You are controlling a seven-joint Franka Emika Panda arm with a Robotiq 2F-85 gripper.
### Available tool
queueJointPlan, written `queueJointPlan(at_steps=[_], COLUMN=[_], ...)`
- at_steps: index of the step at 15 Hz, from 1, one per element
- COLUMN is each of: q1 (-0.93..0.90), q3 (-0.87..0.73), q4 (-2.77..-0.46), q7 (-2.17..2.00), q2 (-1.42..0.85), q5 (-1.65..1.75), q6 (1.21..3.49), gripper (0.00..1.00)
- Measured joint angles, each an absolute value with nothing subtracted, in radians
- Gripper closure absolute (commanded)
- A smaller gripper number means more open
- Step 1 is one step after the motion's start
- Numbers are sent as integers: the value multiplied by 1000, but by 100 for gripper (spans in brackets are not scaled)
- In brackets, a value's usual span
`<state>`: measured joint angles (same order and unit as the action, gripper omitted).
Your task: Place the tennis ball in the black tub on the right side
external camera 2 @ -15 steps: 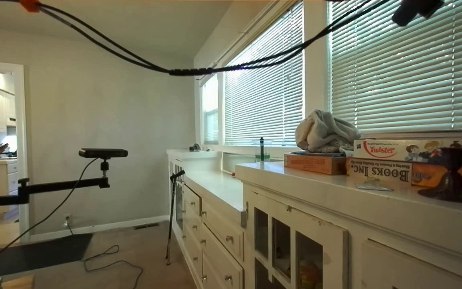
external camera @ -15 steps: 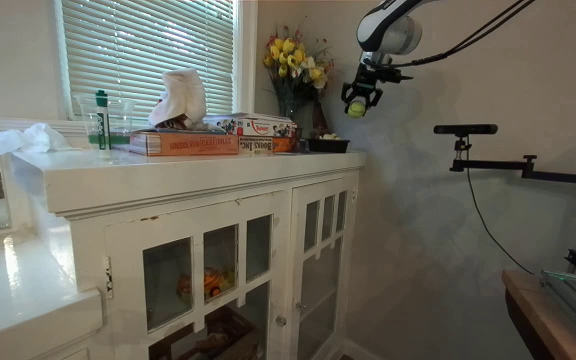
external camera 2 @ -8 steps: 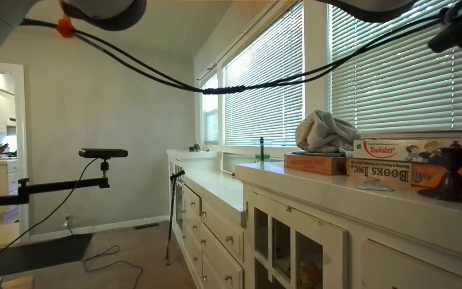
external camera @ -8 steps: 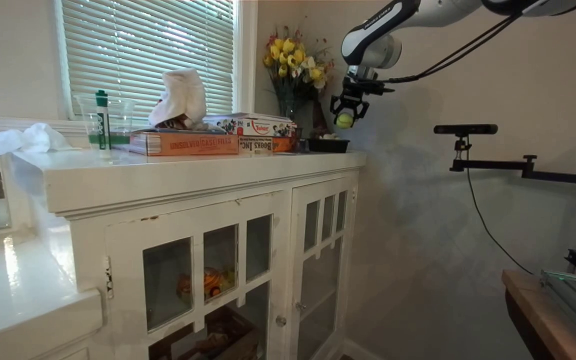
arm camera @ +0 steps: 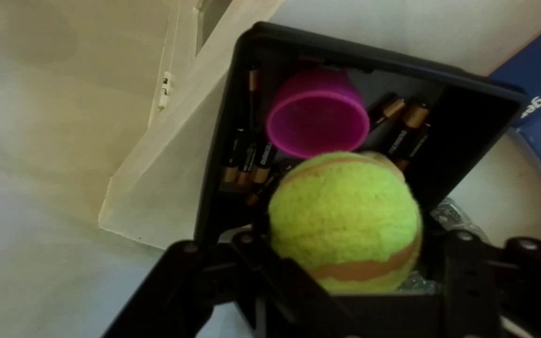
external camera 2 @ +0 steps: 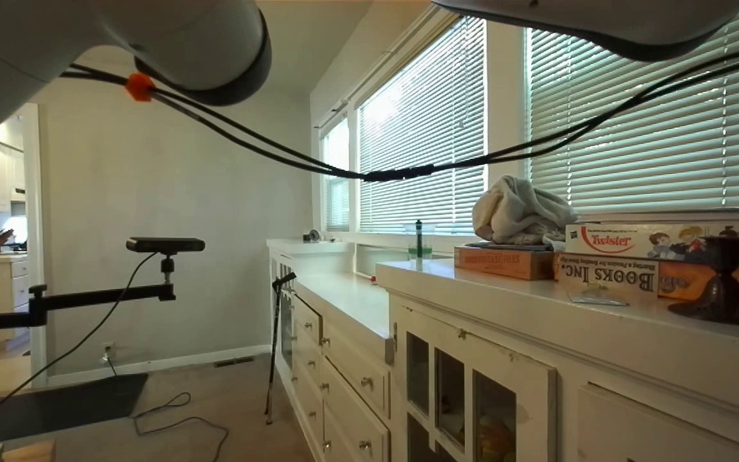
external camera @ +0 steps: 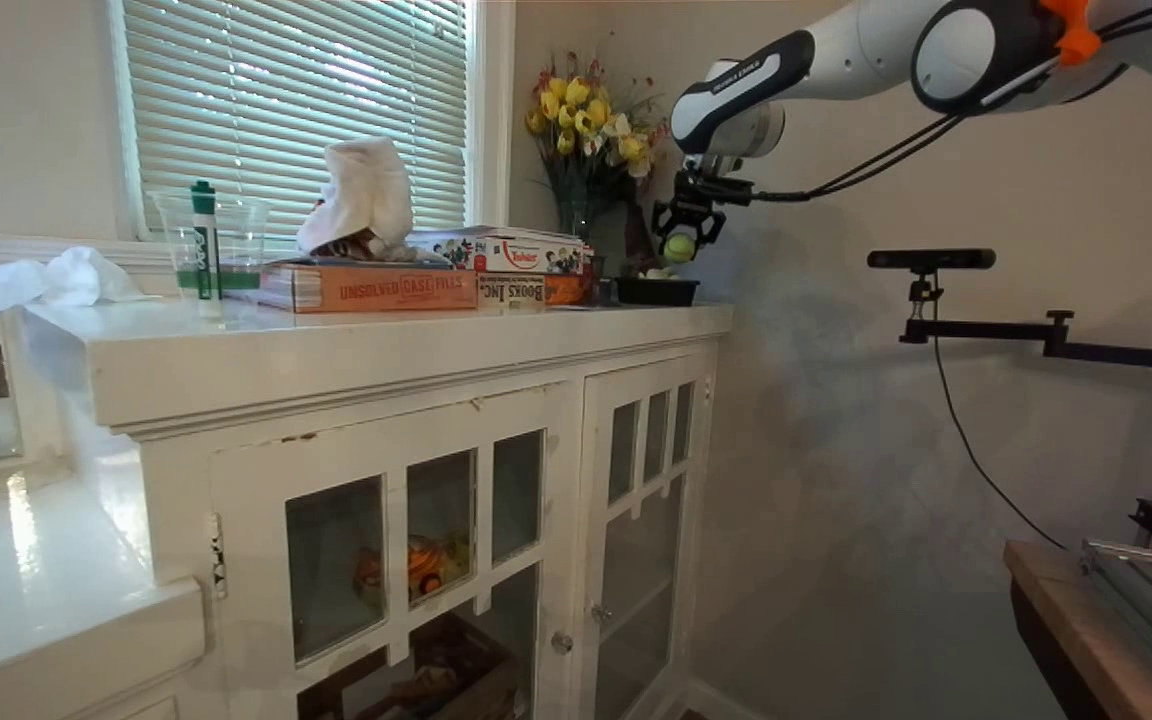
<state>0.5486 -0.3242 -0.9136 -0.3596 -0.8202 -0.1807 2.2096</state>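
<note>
Pickup's done: the gripper (external camera: pixel 682 240) is clamped around the tennis ball (arm camera: pixel 343 220), held midair with the black tub (external camera: pixel 656 292) near its 7 o'clock in an exterior view. Left, I reckon: lower it, let go.

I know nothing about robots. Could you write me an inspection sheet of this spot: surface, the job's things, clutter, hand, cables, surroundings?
Surface: glossy white countertop; brown marks on the cabinet door below.
Job's things: tennis ball held above the black tub, not in it yet; the tub holds batteries and a pink cup.
Clutter: game boxes, crumpled cloth, upright marker, candle holder.
Hand: closed around the ball.
Cables: black cables sag beneath the arm; a cord lies on the floor.
Surroundings: window blinds, vase of yellow flowers, camera on a bracket.
</note>
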Motion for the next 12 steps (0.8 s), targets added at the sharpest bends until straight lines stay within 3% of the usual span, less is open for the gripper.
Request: queueJointPlan(at_steps=[6,7,10,12], q1=[558,562,576,586], q3=[-267,-260,-237,-221], q4=[-795,-778,-739,-713], q7=[-322,-313,-300,-299], q2=[-929,-944,-985,-1003], q5=[-176,-176,-176,-176], q6=[2243,2243,2242,2238], gripper=[59,13,0,0])
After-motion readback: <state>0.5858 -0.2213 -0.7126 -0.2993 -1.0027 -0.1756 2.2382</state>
